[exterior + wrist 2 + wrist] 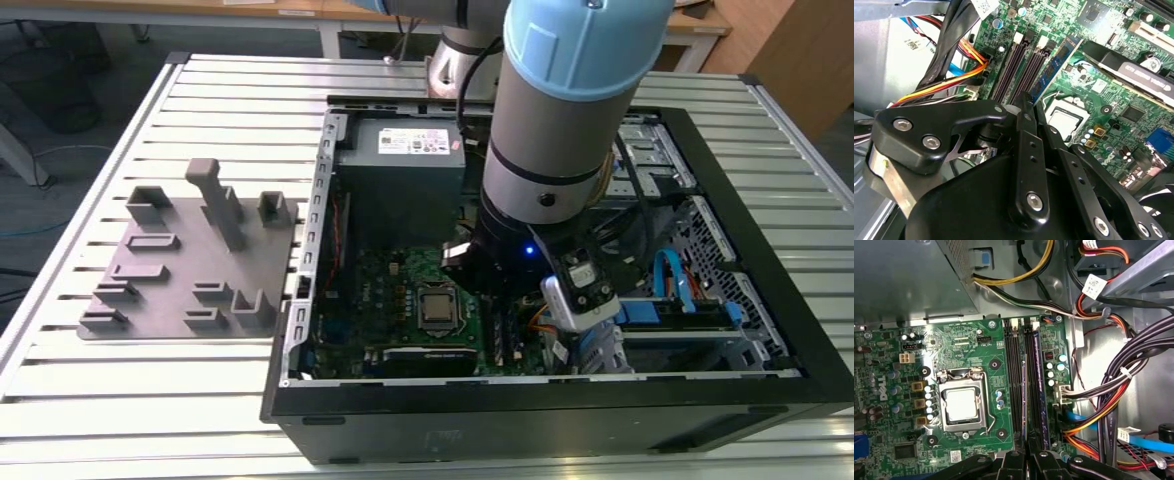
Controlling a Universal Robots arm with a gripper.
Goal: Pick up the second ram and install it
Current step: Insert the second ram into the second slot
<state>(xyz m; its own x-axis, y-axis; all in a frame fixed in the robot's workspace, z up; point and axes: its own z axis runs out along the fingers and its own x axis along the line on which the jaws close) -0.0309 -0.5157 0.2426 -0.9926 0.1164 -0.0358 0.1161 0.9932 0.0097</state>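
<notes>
A robotics lab or test workshop. An open computer case (561,400) lies on a desk (227,90) of slotted aluminium rails, its motherboard (969,365) and bundled cables (1124,385) exposed. A grey holder block (187,260) with slots and posts sits beside the case. Wooden desks (200,10) stand behind, and a robot arm (561,110) reaches down into the case.

The open computer case (747,400) lies on the worktop (240,90). The holder block (187,265) sits just beside the case, at the exterior view's left. The motherboard (400,280) lies inside the case.
</notes>
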